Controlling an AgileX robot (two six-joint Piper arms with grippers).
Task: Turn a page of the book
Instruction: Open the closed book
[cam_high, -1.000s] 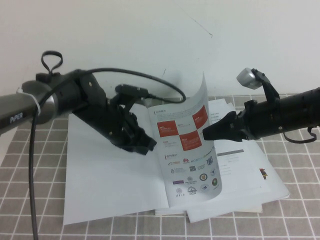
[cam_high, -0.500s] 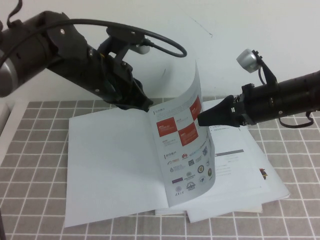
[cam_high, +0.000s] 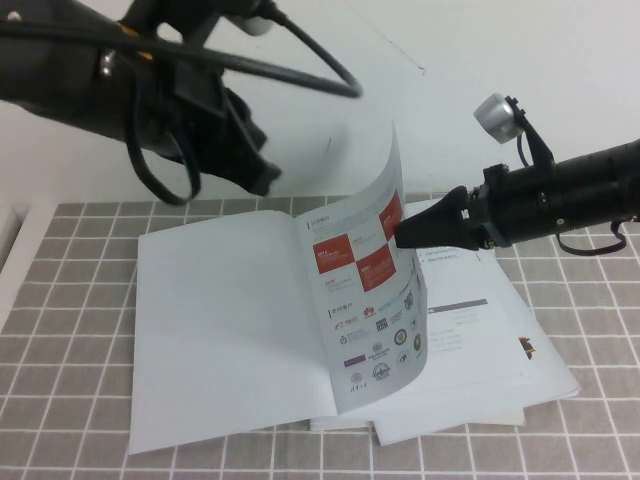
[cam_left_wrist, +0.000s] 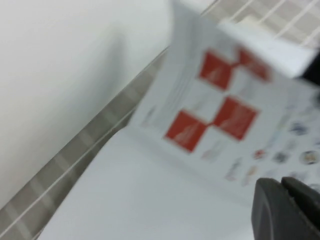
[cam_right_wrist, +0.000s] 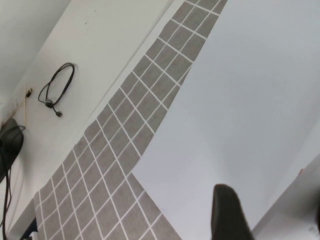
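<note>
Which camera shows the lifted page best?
The high view: the page stands curled, the right gripper at its edge, the left gripper raised above the book. Left wrist shows its red squares blurred; right wrist shows plain white paper and grey tiles.

Both arms matte black. Left gripper (cam_high: 262, 178) trails looping black cables. Right gripper (cam_high: 403, 237) tapers to a point; silver-grey camera housing (cam_high: 494, 117) mounted above.

Left gripper (cam_high: 262, 178) raised high at left; right gripper (cam_high: 402, 238) level, centre-right.
</note>
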